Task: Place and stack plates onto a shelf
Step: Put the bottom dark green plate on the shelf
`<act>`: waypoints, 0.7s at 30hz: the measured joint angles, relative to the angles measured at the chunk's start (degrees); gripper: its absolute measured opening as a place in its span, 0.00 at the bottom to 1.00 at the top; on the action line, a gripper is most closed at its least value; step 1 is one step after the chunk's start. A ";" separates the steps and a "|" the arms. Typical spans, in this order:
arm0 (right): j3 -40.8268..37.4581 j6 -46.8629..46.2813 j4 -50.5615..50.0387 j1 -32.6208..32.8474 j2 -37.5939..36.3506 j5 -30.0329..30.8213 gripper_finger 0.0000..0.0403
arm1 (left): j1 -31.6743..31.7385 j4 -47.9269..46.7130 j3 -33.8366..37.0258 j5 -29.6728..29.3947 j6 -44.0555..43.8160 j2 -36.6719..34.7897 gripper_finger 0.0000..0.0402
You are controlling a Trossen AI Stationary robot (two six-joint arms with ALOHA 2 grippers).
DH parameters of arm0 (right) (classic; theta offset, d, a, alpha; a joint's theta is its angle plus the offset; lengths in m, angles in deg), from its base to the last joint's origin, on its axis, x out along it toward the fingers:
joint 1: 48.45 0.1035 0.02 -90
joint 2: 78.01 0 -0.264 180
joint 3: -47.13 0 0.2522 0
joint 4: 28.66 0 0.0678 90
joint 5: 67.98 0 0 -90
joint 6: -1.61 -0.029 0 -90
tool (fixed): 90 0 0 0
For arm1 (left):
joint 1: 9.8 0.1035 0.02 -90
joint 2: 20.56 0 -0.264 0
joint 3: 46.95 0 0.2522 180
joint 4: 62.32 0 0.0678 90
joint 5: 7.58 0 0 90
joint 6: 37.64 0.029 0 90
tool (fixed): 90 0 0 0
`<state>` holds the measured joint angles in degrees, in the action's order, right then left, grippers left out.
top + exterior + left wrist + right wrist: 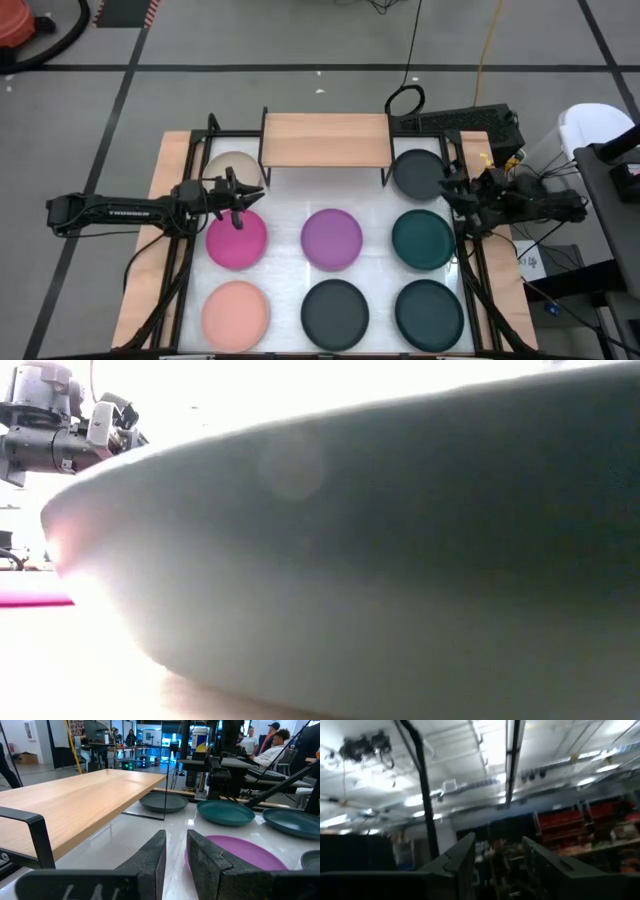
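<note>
My left gripper (240, 200): fingers slightly parted, over magenta plate (237, 240) | right gripper (452, 192): parted, 3 o'clock of shelf (325, 139)

A white-topped table (300, 205) carries a low wooden shelf (325, 139) at its far edge and eight plates (332, 239) spread around.

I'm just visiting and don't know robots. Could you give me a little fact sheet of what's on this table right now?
Plates: eight round matte plates, all flat on the white table
Colours: beige, magenta, purple, salmon pink, dark grey, black, two dark teal
Shelf: light wooden board on black legs, nothing on it
Left gripper: above the magenta plate's rim, holding nothing
Right gripper: at the table's right side, holding nothing
</note>
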<state>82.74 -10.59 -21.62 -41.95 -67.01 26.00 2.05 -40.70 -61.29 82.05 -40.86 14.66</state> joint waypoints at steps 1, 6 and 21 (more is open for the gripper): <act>3.69 -0.06 -5.09 -0.01 2.29 -0.52 0.35 | 0.02 0.02 0.00 0.00 -0.01 0.00 0.20; 18.18 -1.94 -27.69 0.51 17.00 -4.46 0.33 | 0.02 0.12 -0.01 0.00 -0.01 0.00 0.20; 26.97 -14.09 -48.23 19.81 55.01 -11.54 0.32 | 0.00 0.02 0.00 0.02 -0.02 0.02 0.20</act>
<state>109.71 -24.68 -69.86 -22.15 -12.00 14.46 2.05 -40.68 -61.29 82.08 -40.88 14.68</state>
